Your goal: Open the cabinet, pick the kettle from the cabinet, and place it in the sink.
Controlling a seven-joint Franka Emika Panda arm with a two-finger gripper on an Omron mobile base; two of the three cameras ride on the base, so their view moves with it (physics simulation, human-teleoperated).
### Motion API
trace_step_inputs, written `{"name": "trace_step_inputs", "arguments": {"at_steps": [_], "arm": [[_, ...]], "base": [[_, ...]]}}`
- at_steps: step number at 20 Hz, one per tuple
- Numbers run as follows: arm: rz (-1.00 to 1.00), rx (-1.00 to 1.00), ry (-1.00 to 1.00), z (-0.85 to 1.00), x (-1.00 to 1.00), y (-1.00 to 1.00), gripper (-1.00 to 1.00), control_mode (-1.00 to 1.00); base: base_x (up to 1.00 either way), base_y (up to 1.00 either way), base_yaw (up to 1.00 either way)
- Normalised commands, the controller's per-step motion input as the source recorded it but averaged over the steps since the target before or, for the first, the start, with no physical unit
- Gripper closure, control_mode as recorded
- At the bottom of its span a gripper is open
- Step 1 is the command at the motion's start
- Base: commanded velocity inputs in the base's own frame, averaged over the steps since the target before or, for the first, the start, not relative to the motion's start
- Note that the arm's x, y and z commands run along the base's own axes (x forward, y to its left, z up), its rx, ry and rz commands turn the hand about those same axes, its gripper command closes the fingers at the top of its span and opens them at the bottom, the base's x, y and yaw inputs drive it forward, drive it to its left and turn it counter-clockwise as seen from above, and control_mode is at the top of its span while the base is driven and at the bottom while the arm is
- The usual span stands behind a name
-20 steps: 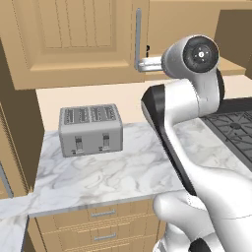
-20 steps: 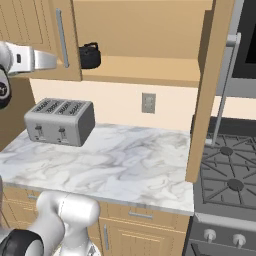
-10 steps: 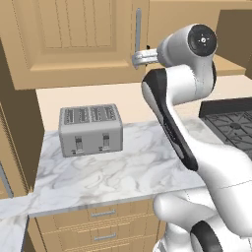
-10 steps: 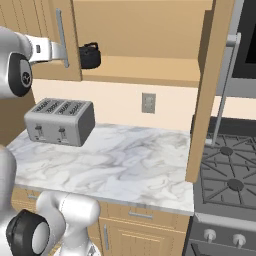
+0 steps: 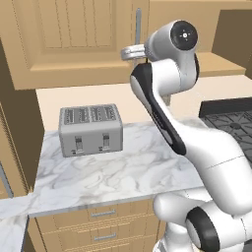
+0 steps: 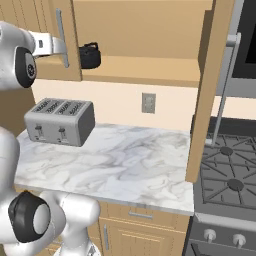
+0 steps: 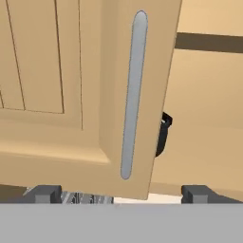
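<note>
Kettle first: the small squat black kettle with its arched handle (image 6: 90, 55) sits on the shelf inside the light tan wood wall cabinet (image 6: 150, 35), toward the shelf's left end, and from my right base camera I see it just past the edge of the left door. On the hand camera only a dark sliver of that kettle (image 7: 163, 135) peeks out from behind the raised-panel door edge. The cabinet's right door (image 6: 207, 95) stands swung out toward me, edge on, with its long silver bar handle (image 6: 223, 90) facing the stove. My claw (image 6: 64, 50) is held up at the left door's vertical silver bar handle (image 7: 133, 95), and I read its jaws as spread wide with nothing between them; the two dark fingertips (image 7: 45, 193) show far apart at the bottom of the hand camera, with the handle standing between them farther ahead. I cannot tell whether the claw touches the handle. Below, a grey four-slot toaster (image 5: 91, 129) rests on the white marble counter (image 5: 133, 172), with a black gas stove (image 6: 230, 175) on the right.
</note>
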Motion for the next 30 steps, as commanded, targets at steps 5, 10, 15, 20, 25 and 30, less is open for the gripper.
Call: {"name": "trace_step_inputs", "arguments": {"at_steps": [5,10,15,20,25,30], "arm": [[0.0,0.0,0.02,0.0,0.44,0.01,-1.0,-1.0],[0.0,0.0,0.06,0.0,0.43,-0.01,-1.0,-1.0],[0.0,0.0,0.05,0.0,0.42,0.0,-1.0,-1.0],[0.0,0.02,0.01,0.0,0.44,0.0,-1.0,-1.0],[0.0,0.03,0.0,-0.08,0.47,0.0,-1.0,-1.0],[0.0,0.02,0.0,-0.12,0.48,0.0,-1.0,-1.0]], "base": [[0.0,0.0,0.0],[0.0,0.0,0.0],[0.0,0.0,0.0],[0.0,0.0,0.0],[0.0,0.0,0.0],[0.0,0.0,0.0]]}}
